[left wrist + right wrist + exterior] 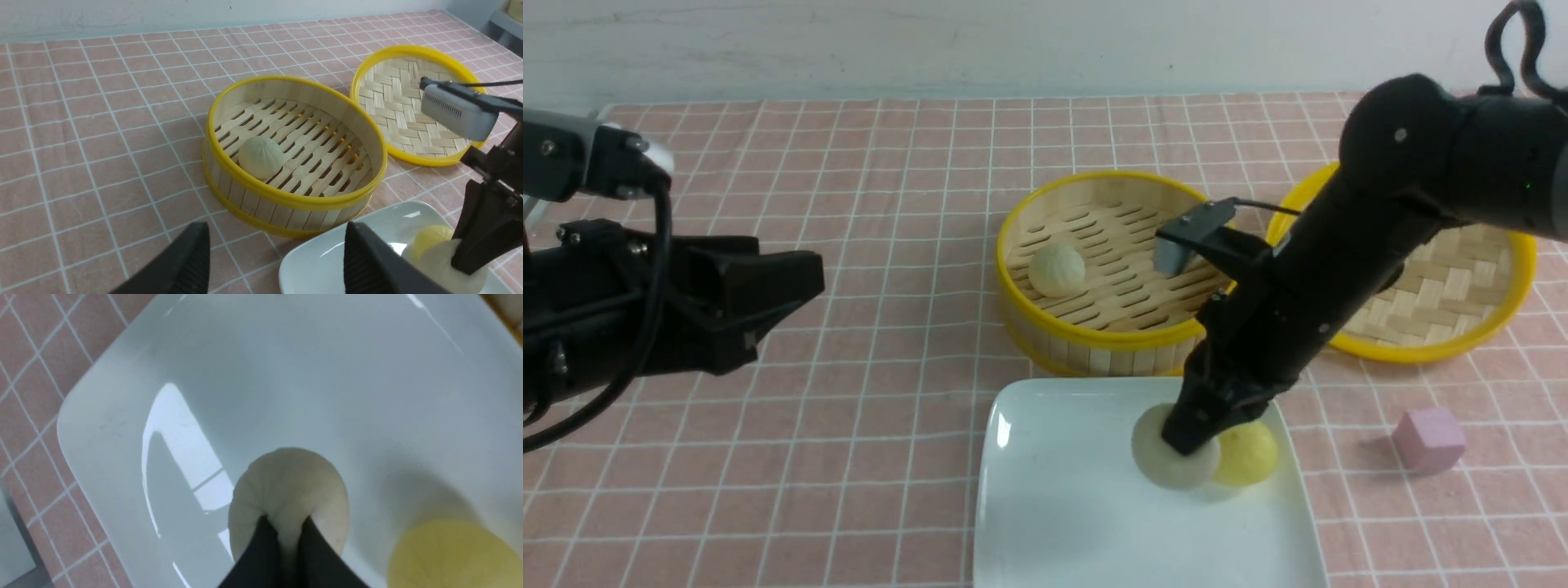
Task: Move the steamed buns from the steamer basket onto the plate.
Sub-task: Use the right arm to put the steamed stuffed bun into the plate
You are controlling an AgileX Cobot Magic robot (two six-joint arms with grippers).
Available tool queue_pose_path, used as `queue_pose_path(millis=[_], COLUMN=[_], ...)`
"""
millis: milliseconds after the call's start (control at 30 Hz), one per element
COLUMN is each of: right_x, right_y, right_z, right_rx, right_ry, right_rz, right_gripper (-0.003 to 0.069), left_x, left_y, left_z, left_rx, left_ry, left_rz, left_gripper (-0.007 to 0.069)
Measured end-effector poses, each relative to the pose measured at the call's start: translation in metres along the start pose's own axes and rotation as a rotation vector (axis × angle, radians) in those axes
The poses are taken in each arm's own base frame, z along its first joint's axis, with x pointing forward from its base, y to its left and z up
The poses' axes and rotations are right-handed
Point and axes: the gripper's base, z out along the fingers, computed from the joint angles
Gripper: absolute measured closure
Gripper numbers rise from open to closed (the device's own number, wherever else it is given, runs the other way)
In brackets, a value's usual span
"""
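Front view: a pink-checked tabletop (849, 245). The right claw (1188, 437) reaches down over the white plate (1054, 506), clenched on the pleated top of a pale bun (1160, 469). This bun sits at the plate's surface or just above it; contact cannot be made out. A yellow bun (1252, 454) lies on the plate, to the right of the pale one, with a gap between them. Beyond the plate stands the steamer basket (1094, 343), with the remaining bun (1057, 269) in its left part. From the right claw, that bun lies farther away and to the left, over the basket's near wall. The left claw (784, 302) hangs well apart on the left, holding nothing. The right arm looks the nearer one. A shallow woven tray (1437, 314) and a pink cube (1427, 439) sit to the right.

Left wrist view: the left claw (273, 261) stands wide apart and empty. The remaining bun (260, 157) rests on the slat floor of the steamer basket (294, 200). It is round, with no long axis to line up on.

Right wrist view: the right claw (286, 520) pinches the pale bun (290, 477) by its crown, jaws nearly together. The glossy plate (286, 375) is beneath and the yellow bun (453, 555) alongside.
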Motion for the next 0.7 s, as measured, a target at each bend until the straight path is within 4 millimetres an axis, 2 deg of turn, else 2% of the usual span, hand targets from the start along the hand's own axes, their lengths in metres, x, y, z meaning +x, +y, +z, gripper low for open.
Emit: queue_pose_path(millis=[333,567,700], right_x=[-0.01,-0.007,-0.006], right_y=[-0.018,-0.029,-0.031], right_z=[0.02,0.038,0.041], right_rx=[0.043,0.039,0.039], right_ry=[-0.103,-0.075,-0.069], right_rz=[-0.036,-0.016,-0.014], right_gripper=[0.0636,0.0636,0.0626], left_x=[0.0,0.0,0.0], left_y=[0.0,0.0,0.0], left_z=[0.0,0.0,0.0], left_rx=[0.0,0.0,0.0], left_ry=[0.0,0.0,0.0], left_rz=[0.0,0.0,0.0], left_gripper=[0.0172,0.0172,0.0172])
